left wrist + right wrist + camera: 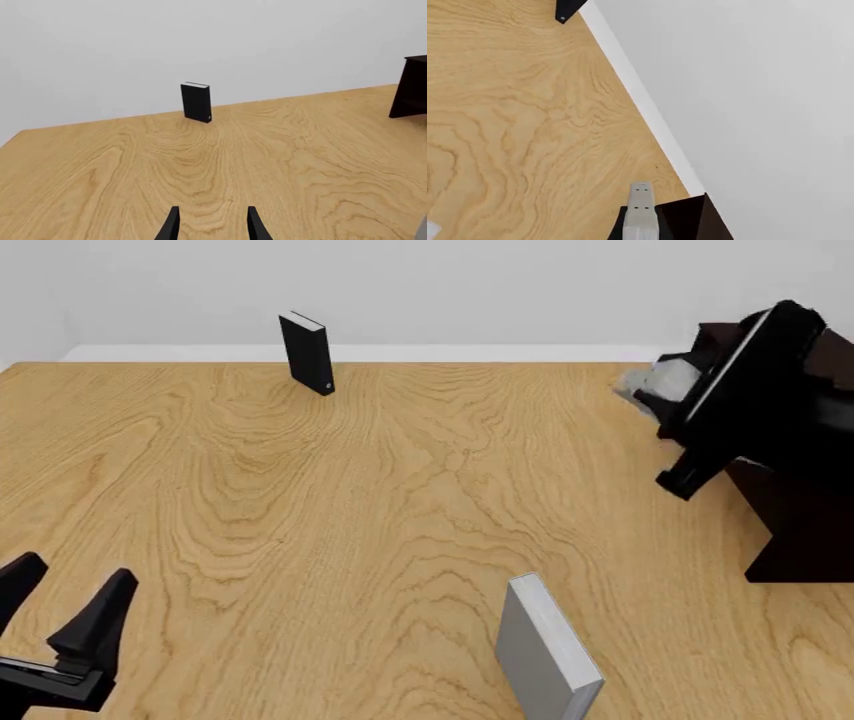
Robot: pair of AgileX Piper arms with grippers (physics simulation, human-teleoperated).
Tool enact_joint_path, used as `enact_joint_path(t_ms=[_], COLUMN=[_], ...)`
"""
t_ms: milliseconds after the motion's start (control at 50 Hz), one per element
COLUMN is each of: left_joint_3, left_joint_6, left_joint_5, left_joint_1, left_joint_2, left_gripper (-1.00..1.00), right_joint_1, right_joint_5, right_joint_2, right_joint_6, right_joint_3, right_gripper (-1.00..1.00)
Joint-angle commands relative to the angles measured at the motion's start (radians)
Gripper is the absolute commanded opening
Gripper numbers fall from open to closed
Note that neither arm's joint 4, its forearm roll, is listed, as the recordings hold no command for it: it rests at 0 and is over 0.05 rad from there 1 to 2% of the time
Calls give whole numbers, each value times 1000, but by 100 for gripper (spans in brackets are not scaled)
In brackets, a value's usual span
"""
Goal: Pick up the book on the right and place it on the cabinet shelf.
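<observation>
the book (658,387) rides in my right gripper (638,390) at the table's right side, lifted off the wood and just beside the cabinet (801,520); only its pale grey end shows past my fingers (639,212), which are clamped on it. its long axis runs along my fingers, pointing leftward across the table (374,510). a second grey book (545,655) stands at the near edge, a black book (306,352) upright at the far edge. my left gripper (60,610) hangs with fingers spread, holding nothing.
</observation>
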Motion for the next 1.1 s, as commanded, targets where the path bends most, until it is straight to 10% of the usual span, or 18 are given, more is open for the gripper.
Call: enact_joint_path(t_ms=[20, 260, 680, 1100], left_joint_3=[0, 0, 0, 0], left_joint_6=[4, 8, 14, 14], left_joint_5=[-15, -33, -40, -37], left_joint_1=[-11, -14, -21, -25], left_joint_2=[17, 37, 51, 54], left_gripper=[100, 100, 100, 100], right_joint_1=[4, 97, -21, -46], right_joint_5=[-258, -503, -906, -1015], right_joint_2=[-70, -53, 227, 363], right_joint_6=[-130, -331, -602, -617], right_joint_3=[194, 377, 467, 430], right_gripper=[-100, -100, -100, -100])
